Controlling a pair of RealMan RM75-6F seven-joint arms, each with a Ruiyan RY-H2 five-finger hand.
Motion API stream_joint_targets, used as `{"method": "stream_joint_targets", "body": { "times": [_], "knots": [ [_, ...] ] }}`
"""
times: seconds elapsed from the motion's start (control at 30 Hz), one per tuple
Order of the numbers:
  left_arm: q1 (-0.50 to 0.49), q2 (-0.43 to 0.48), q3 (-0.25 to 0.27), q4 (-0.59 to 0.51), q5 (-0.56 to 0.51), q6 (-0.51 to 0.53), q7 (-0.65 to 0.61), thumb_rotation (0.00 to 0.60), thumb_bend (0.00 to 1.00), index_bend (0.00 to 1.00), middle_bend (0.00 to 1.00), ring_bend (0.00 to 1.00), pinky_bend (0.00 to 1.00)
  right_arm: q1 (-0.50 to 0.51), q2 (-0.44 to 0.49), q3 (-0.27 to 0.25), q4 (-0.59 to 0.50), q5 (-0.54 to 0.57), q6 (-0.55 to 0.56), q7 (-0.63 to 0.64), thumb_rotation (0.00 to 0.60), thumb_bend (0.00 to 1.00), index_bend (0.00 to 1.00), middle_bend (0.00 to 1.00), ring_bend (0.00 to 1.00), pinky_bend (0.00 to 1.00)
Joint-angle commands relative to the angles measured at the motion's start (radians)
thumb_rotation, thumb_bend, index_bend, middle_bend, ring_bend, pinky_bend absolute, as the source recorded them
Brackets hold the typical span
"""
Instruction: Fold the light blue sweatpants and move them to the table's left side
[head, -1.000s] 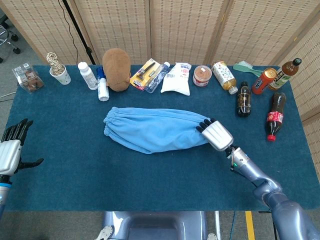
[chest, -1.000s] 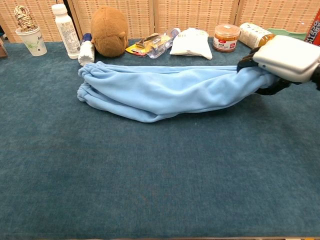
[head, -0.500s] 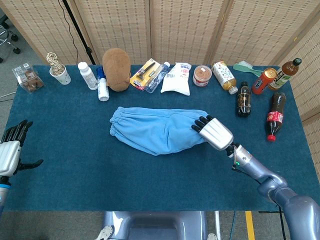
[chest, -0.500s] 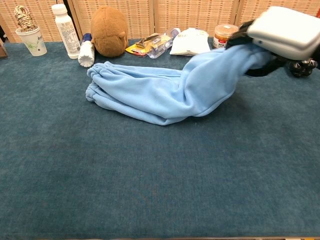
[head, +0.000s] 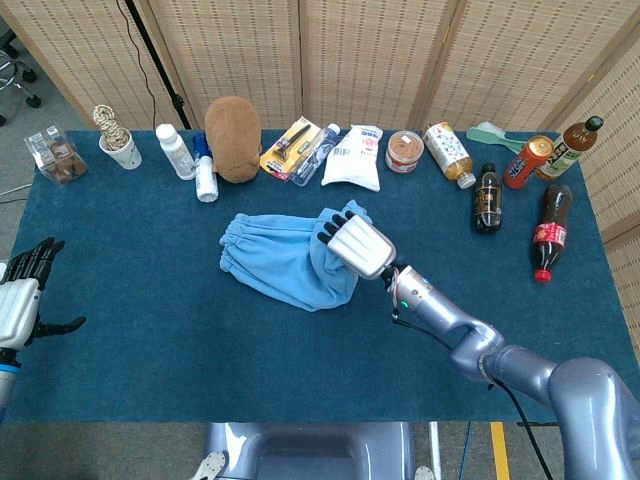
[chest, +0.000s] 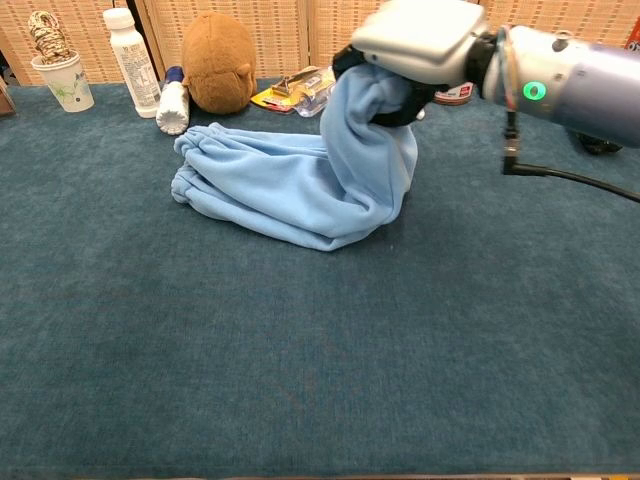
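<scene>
Chest view: right hand (chest: 415, 40) fingers buried in sweatpants (chest: 290, 185).

One pair of light blue sweatpants (head: 285, 262), one brown plush toy (head: 233, 124), two white bottles (head: 177, 151), four dark drink bottles (head: 487, 198) and cans at the right, one paper cup (head: 122, 151) — and two hands, left (head: 22, 300) and right (head: 358, 243).
</scene>
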Motion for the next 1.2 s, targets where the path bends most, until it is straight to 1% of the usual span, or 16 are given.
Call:
{"method": "stream_joint_targets", "body": {
  "times": [0.03,0.23,0.4,0.5,0.53,0.57,0.6,0.63,0.67,0.7,0.77,0.87,0.9,0.97,1.1,1.2],
  "knots": [
    [-0.003,0.003,-0.002,0.005,-0.008,-0.009,-0.006,0.600,0.07,0.00,0.00,0.00,0.00,0.065,-0.061,0.078,-0.010,0.095,-0.097,-0.080,0.600,0.93,0.61,0.50,0.42,0.57],
    [-0.005,0.007,-0.003,0.016,-0.020,-0.025,-0.018,0.600,0.07,0.00,0.00,0.00,0.00,0.127,-0.144,0.163,0.004,0.214,-0.166,-0.183,0.600,0.93,0.61,0.50,0.42,0.57],
    [-0.003,0.012,-0.004,0.023,-0.025,-0.029,-0.029,0.600,0.07,0.00,0.00,0.00,0.00,0.178,-0.238,0.243,0.059,0.342,-0.181,-0.311,0.600,0.93,0.61,0.50,0.42,0.57],
    [-0.003,0.013,-0.005,0.028,-0.027,-0.031,-0.033,0.600,0.07,0.00,0.00,0.00,0.00,0.198,-0.273,0.259,0.073,0.380,-0.178,-0.352,0.600,0.93,0.60,0.51,0.42,0.57],
    [-0.004,0.013,-0.005,0.029,-0.029,-0.033,-0.035,0.600,0.07,0.00,0.00,0.00,0.00,0.203,-0.283,0.263,0.078,0.387,-0.174,-0.359,0.600,0.91,0.60,0.50,0.42,0.58],
    [-0.005,0.013,-0.005,0.031,-0.030,-0.038,-0.039,0.600,0.08,0.00,0.00,0.00,0.00,0.209,-0.306,0.271,0.091,0.398,-0.153,-0.370,0.600,0.77,0.55,0.47,0.41,0.57],
    [-0.006,0.013,-0.005,0.031,-0.030,-0.042,-0.044,0.600,0.08,0.00,0.00,0.00,0.00,0.213,-0.324,0.276,0.106,0.403,-0.133,-0.378,0.600,0.51,0.43,0.39,0.35,0.53],
    [-0.006,0.016,-0.004,0.034,-0.030,-0.046,-0.048,0.600,0.08,0.00,0.00,0.00,0.00,0.212,-0.351,0.283,0.127,0.425,-0.123,-0.383,0.600,0.32,0.32,0.31,0.28,0.47],
    [-0.004,0.017,-0.006,0.036,-0.033,-0.043,-0.052,0.600,0.08,0.00,0.00,0.00,0.00,0.202,-0.369,0.306,0.121,0.472,-0.138,-0.360,0.600,0.09,0.16,0.17,0.15,0.38],
    [-0.004,0.017,-0.006,0.036,-0.032,-0.043,-0.053,0.600,0.08,0.00,0.00,0.00,0.00,0.201,-0.375,0.318,0.114,0.492,-0.140,-0.351,0.600,0.00,0.05,0.07,0.05,0.29],
    [-0.005,0.015,-0.005,0.039,-0.031,-0.045,-0.051,0.600,0.08,0.00,0.00,0.00,0.00,0.200,-0.377,0.330,0.102,0.506,-0.135,-0.336,0.600,0.00,0.00,0.00,0.00,0.18],
    [-0.009,0.011,-0.003,0.040,-0.032,-0.052,-0.043,0.600,0.08,0.00,0.00,0.00,0.00,0.201,-0.379,0.336,0.095,0.509,-0.109,-0.336,0.600,0.00,0.00,0.00,0.00,0.06],
    [-0.010,0.009,-0.002,0.040,-0.032,-0.053,-0.040,0.600,0.08,0.00,0.00,0.00,0.00,0.202,-0.380,0.339,0.091,0.510,-0.097,-0.333,0.600,0.00,0.00,0.00,0.00,0.04],
    [-0.012,0.005,0.000,0.036,-0.028,-0.051,-0.026,0.600,0.08,0.00,0.00,0.00,0.00,0.202,-0.378,0.352,0.063,0.505,-0.063,-0.313,0.600,0.00,0.00,0.00,0.00,0.03],
    [-0.014,-0.002,0.004,0.032,-0.023,-0.047,-0.005,0.600,0.08,0.00,0.00,0.00,0.00,0.187,-0.347,0.340,-0.002,0.495,-0.032,-0.332,0.600,0.00,0.00,0.00,0.00,0.02],
    [-0.021,-0.016,0.009,0.044,-0.005,-0.049,0.006,0.600,0.08,0.00,0.00,0.00,0.00,0.158,-0.296,0.325,-0.082,0.486,-0.003,-0.356,0.600,0.00,0.00,0.00,0.00,0.02]
  ]
}}
